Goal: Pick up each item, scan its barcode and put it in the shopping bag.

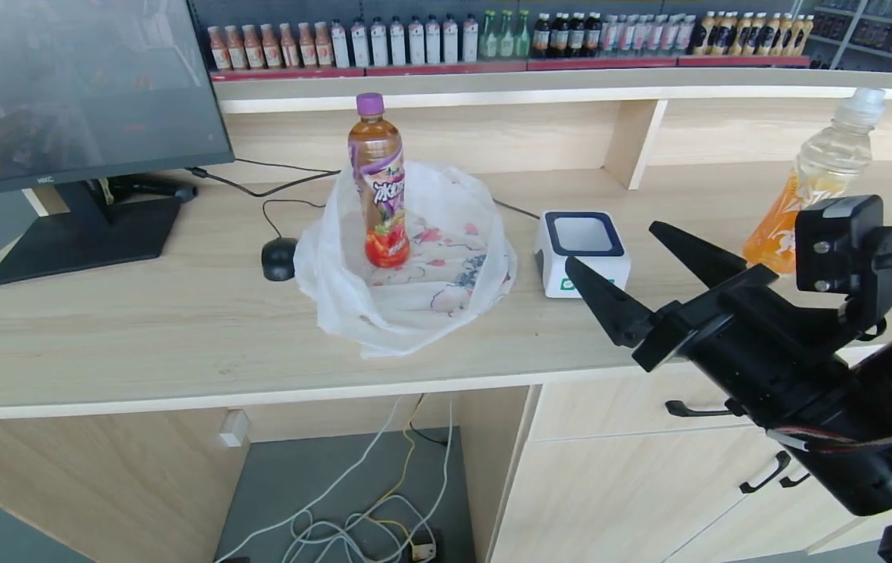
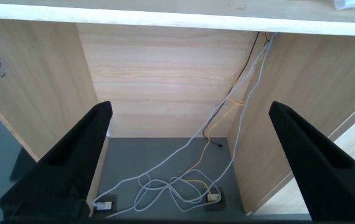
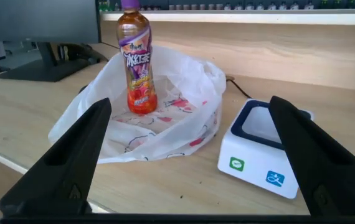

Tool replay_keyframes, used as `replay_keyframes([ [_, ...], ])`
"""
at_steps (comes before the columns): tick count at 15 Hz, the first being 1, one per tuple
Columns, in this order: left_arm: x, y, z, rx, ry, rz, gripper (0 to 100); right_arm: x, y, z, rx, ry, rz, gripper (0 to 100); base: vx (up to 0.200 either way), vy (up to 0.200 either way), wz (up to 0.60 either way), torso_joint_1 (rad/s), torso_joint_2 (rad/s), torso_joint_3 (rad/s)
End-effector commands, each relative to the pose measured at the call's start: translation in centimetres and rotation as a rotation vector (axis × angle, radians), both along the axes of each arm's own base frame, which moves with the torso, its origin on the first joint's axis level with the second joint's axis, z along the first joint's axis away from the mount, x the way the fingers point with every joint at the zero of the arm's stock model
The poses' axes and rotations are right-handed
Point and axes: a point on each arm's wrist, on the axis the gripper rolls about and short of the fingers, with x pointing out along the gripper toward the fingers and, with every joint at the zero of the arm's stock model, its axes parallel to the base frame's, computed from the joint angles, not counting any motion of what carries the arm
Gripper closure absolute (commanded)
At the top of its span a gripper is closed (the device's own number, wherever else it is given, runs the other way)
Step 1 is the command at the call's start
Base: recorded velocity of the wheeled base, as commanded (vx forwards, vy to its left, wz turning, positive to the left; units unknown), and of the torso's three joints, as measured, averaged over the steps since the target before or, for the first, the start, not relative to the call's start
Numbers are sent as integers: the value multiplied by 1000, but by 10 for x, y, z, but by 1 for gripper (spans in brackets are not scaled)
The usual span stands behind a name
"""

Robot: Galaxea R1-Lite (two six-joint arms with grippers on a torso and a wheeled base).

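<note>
Right gripper [image 1: 609, 242]: jaws wide apart, nothing held, poised over the counter [image 1: 141, 328] edge, just in front of the scanner [image 1: 580, 250]. Left gripper [image 2: 190, 106]: jaws also spread and empty, low, facing the kneehole cables [image 2: 184, 180]. Purple-capped tea bottle [image 1: 377, 184] stands upright inside the shopping bag [image 1: 457, 199], so that item looks done. Orange drink bottle [image 1: 813, 188] waits unbagged, far right of the counter. Likely step: fetch it. Next move calls for the right arm to swing right, grasp the bottle body and turn its barcode to the scanner window.
</note>
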Motion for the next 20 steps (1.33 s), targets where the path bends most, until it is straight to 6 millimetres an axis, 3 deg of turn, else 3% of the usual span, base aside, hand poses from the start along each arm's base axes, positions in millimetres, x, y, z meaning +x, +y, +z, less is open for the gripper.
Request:
replay_keyframes([
  [1, 0, 0, 0, 0, 0, 0, 0, 9, 7, 2, 7, -10, -1, 0, 0, -200, 0, 2, 2, 2],
  [9, 0, 0, 0, -2, 0, 0, 0, 10, 7, 2, 10, -9, -5, 0, 0, -200, 0, 5, 3, 2],
  [13, 0, 0, 0, -2, 0, 0, 0, 20, -6, 4, 14, -16, -66, 0, 0, -200, 0, 1, 5, 4],
  [17, 0, 0, 0, 1, 0, 0, 0, 22, -15, -10, -17, 35, -97, 0, 0, -200, 0, 2, 4, 2],
  [20, 0, 0, 0, 4, 2, 0, 0, 26, -12, -15, -28, 50, -96, 0, 0, 0, 0, 0, 0, 0],
])
